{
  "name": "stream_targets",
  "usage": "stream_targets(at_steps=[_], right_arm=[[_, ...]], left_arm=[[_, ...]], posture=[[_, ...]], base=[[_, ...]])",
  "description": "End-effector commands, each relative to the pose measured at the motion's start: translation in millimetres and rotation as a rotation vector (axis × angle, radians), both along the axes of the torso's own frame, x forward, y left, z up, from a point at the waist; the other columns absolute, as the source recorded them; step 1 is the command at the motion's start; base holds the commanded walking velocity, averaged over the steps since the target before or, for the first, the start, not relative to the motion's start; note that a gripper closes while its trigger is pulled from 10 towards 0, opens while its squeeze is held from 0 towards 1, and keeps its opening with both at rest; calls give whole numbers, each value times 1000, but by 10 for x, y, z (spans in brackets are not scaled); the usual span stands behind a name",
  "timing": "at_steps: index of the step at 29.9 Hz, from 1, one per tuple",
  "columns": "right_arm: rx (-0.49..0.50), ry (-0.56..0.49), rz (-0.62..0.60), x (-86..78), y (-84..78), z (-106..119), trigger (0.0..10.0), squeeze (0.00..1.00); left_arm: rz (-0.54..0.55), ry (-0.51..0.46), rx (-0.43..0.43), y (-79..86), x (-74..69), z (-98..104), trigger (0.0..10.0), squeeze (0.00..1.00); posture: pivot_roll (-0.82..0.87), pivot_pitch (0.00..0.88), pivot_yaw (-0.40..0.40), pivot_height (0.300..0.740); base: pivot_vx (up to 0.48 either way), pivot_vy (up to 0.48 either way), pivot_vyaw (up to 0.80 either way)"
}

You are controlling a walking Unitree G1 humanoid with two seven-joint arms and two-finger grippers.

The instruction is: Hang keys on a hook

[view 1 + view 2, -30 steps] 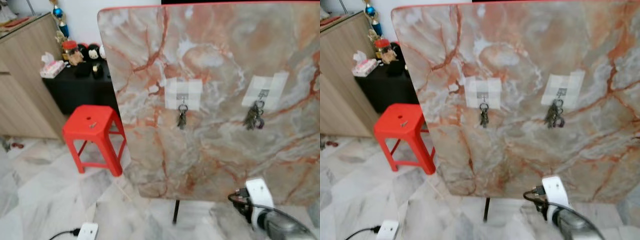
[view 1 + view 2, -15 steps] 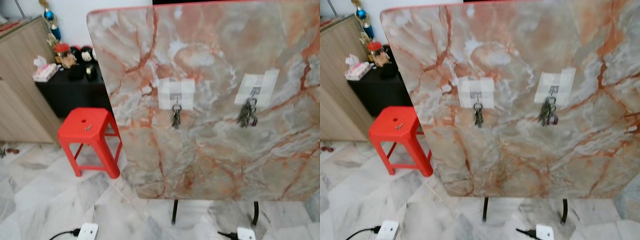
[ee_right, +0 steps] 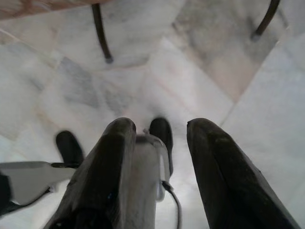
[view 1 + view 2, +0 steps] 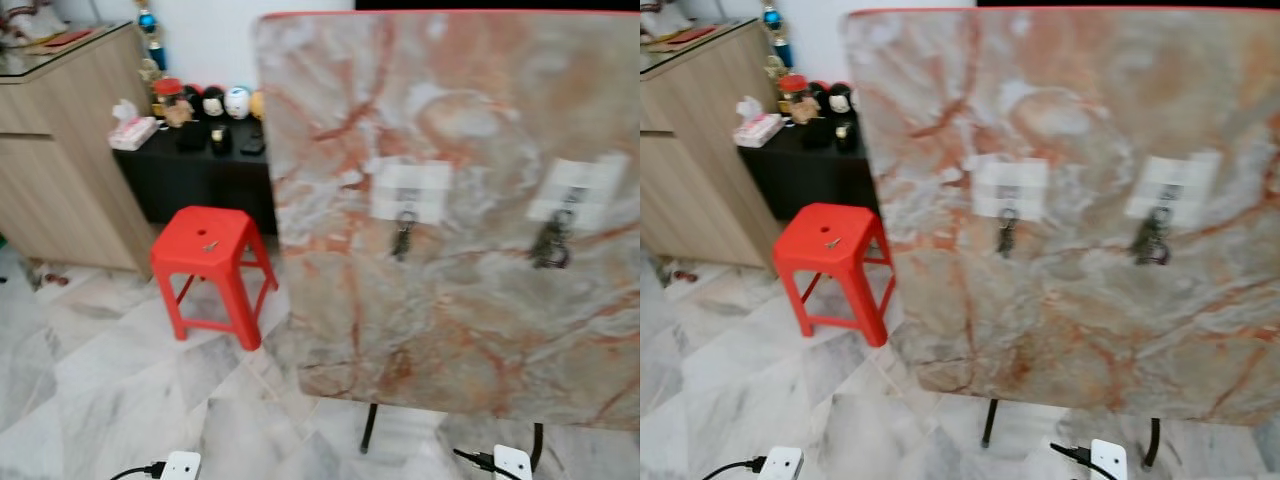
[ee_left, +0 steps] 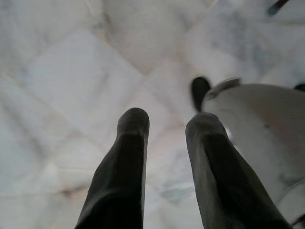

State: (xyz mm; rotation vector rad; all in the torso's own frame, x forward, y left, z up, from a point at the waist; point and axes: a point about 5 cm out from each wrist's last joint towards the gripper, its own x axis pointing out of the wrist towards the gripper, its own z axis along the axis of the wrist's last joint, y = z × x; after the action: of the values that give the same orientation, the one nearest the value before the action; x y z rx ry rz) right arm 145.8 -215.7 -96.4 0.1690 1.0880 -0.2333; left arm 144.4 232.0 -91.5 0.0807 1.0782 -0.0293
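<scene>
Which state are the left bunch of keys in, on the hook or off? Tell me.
On. The left keys hang from the hook on the upright marble board.

2 key bunches (image 4: pixel 403 236) on hooks (image 4: pixel 407 201)

1. Upright marble-patterned board (image 4: pixel 1080 300) in orange and grey, standing on thin black legs (image 4: pixel 987 423) over a pale marble floor (image 4: pixel 730 380).
2. Two white hook patches on the board, each with a bunch of keys hanging below: left keys (image 4: pixel 1006 232), right keys (image 4: pixel 1151 238).
3. Red plastic stool (image 4: pixel 832 262) left of the board.
4. Wooden cabinet (image 4: pixel 690 150) at far left, beside a black table (image 4: pixel 810 165) holding small items.
</scene>
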Motion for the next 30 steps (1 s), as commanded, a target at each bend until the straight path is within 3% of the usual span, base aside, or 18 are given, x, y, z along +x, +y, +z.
stream_targets(at_steps=[1, 12, 19, 30], right_arm=[[-12, 40, -48, -168, -102, -39, 10000, 0], [-8, 38, -57, -174, -112, -39, 10000, 0], [-8, 23, -49, -91, -97, -15, 10000, 0], [0, 11, 14, -53, 3, -21, 10000, 0]], left_arm=[[-17, 1, 6, -16, 24, 4, 10000, 0], [-19, -2, 13, 1, 31, 11, 10000, 0], [-6, -14, 12, 5, 59, 23, 10000, 0], [95, -43, -26, -8, 83, 28, 10000, 0]], posture=[[-144, 0, 45, 740], [-139, 0, 52, 740], [-128, 0, 44, 740], [-116, 0, 15, 740]], base=[[0, 420, 0], [0, 421, 0], [0, 386, 0], [0, 0, 0]])
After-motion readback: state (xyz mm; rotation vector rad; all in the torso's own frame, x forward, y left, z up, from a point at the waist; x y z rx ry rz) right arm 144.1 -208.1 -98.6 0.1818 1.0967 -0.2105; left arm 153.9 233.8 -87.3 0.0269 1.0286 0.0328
